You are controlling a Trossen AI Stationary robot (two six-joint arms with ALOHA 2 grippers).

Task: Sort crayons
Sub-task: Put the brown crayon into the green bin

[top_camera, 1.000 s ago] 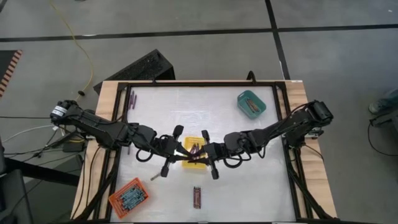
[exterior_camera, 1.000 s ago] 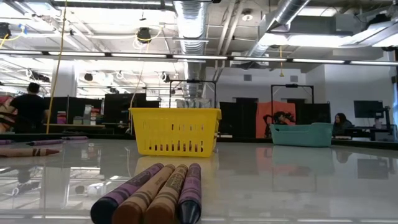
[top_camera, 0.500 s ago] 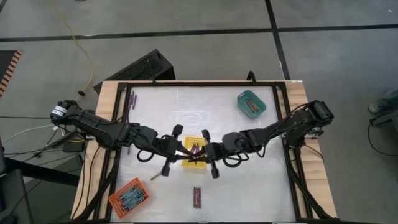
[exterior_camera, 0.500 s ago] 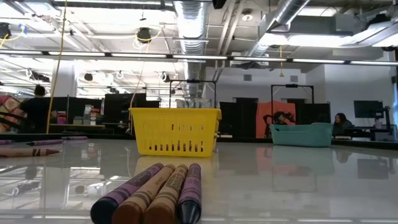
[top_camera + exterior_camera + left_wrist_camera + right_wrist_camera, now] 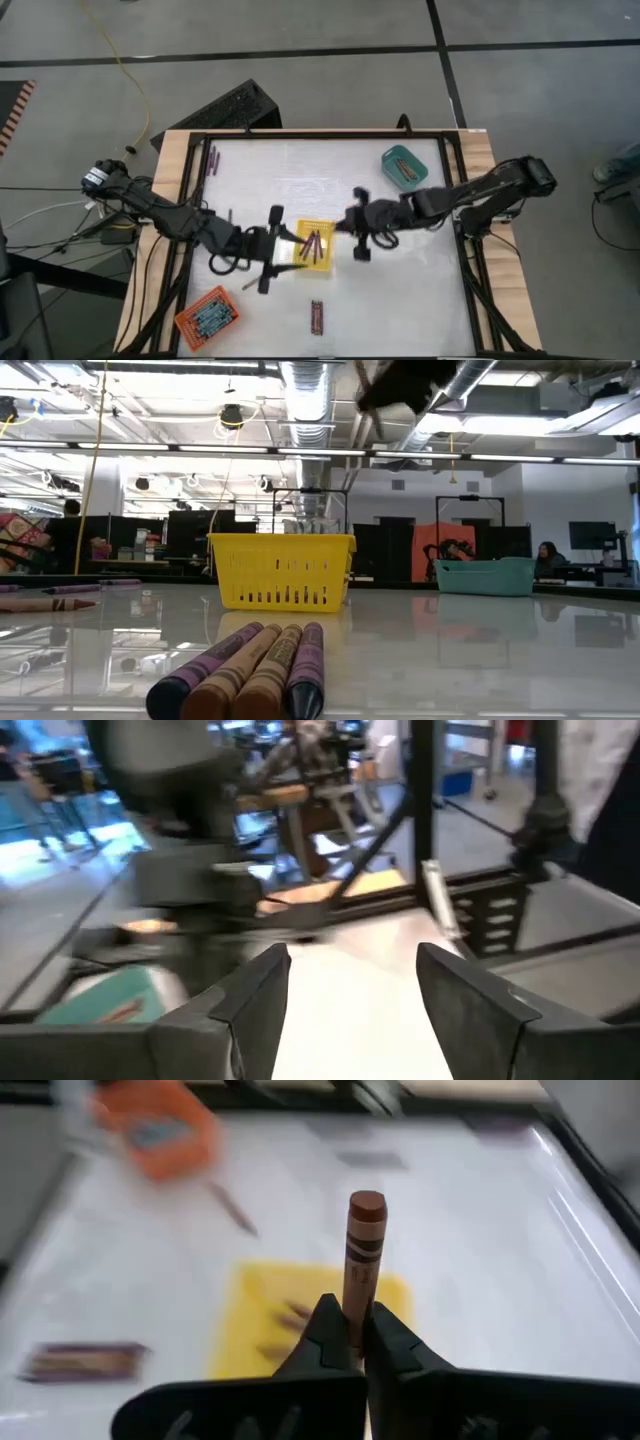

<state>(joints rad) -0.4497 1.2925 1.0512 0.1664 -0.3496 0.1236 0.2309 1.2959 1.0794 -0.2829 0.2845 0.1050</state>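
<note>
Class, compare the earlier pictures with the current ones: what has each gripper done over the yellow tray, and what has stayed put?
The right gripper has lifted away from the yellow plastic tray towards the teal tray, shut on a reddish-brown crayon. The left gripper has opened and drawn back to the tray's left, empty. The trays, the orange tray and the crayons lying near the table's front edge have not moved.

My right gripper (image 5: 350, 1338) is black and pinches a reddish-brown crayon (image 5: 364, 1240) with darker bands on its wrapper. The middle tray (image 5: 315, 247) is yellow with dark reddish sticks inside. The far right tray (image 5: 404, 165) is teal, the near left tray (image 5: 207, 315) is orange. The table (image 5: 410, 290) is white. My left gripper (image 5: 352, 1005) is dark grey.
</note>
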